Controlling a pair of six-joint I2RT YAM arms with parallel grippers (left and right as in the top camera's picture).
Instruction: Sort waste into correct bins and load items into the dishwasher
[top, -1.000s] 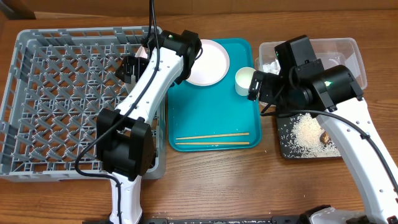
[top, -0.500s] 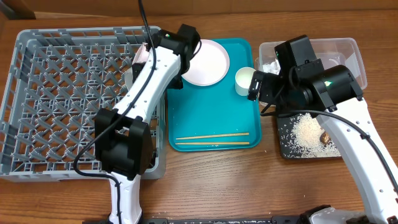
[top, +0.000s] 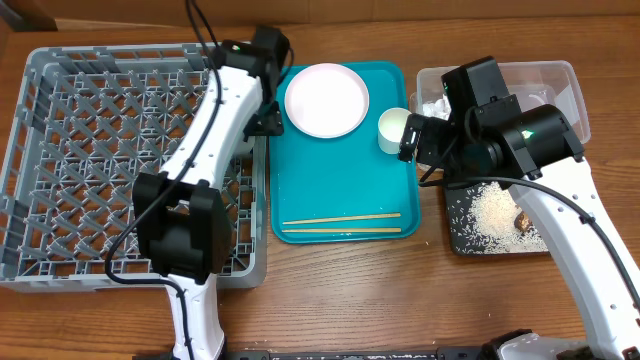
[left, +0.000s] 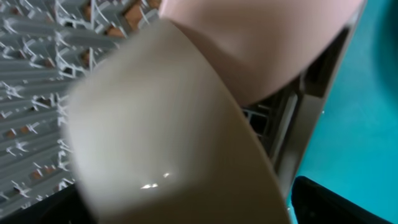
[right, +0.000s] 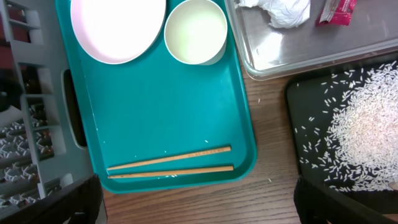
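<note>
Dish rack (top: 100, 160) on wooden table (top: 350, 290); right tool (top: 410, 138) wide, left tool (top: 268, 122) unclear.

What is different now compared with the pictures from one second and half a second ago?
The left arm swung left, off the small plate, which is now fully uncovered. The left gripper now sits at the rack's right edge, close to the bowl; its jaws stay wide, and no grasp or release shows. The right arm, cup, chopsticks and rice stayed put.
</note>
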